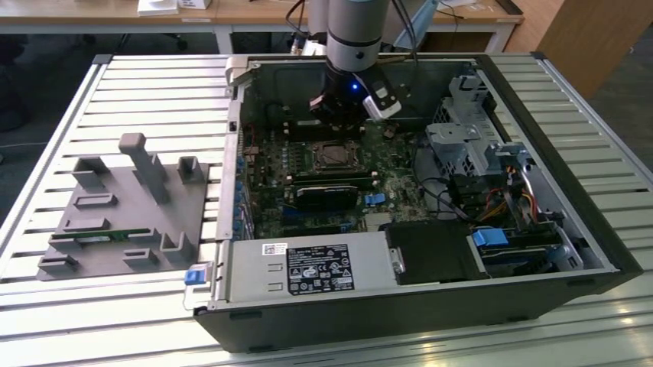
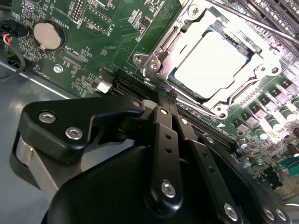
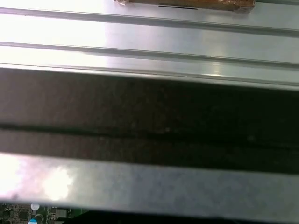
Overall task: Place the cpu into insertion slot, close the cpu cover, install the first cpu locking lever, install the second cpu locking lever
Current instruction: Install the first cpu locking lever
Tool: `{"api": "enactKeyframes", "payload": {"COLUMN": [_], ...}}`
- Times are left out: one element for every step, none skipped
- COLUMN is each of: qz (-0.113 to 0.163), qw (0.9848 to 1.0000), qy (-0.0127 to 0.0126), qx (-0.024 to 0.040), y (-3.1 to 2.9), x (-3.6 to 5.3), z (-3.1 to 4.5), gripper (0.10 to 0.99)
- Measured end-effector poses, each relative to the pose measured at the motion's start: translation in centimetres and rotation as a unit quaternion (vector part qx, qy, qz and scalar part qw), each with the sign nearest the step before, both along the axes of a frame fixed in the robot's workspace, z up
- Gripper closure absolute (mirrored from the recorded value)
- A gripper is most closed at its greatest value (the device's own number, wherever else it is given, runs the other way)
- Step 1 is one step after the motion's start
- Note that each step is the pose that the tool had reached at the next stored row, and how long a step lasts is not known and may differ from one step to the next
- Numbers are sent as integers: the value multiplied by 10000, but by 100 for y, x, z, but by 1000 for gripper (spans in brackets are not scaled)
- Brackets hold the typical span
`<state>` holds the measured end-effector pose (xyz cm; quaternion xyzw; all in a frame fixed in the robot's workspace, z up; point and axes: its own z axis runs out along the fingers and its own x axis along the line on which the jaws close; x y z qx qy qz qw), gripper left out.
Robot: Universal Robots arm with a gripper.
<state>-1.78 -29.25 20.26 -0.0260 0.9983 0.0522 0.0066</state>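
Hand [image 2: 161,95] pinched together at near corner of cpu cover [image 2: 187,35], cpu [image 2: 212,65] seated beneath. Risk: fingertips slipping off lever, gouging green board.

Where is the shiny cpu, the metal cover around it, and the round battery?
cpu [image 2: 212,63], second wrist view, middle of its pale face.
cpu cover [image 2: 164,44], second wrist view, frame edge.
round battery [image 2: 47,36], second wrist view, its centre.
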Motion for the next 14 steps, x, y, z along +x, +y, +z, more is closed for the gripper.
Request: {"api": "enactKeyframes", "payload": {"qz": [0, 0, 0, 0, 0, 0, 0, 0, 0, 0, 0, 0, 0, 0], "qw": [10000, 10000, 10000, 10000, 10000, 10000, 10000, 10000, 10000, 10000, 10000, 10000, 10000, 10000], "qy": [0, 0, 0, 0, 0, 0, 0, 1, 1, 2, 2, 2, 1, 0], "qx": [-11, -17, -21, -25, -28, -31, -33, -37, -40, -44, -46, -47, -46, -43], "y": [0, 1, 1, 2, 2, 2, 3, 3, 3, 3, 4, 4, 5, 7], "x": [0, 0, 0, 0, 0, 0, 0, 0, 0, -1, -1, -1, 0, 0], "z": [-3, -7, -10, -14, -18, -23, -27, -29, -32, -35, -38, -39, -40, -41], "gripper": [980, 980, 980, 980, 980, 980, 980, 980, 980, 980, 980, 980, 980, 980]}}
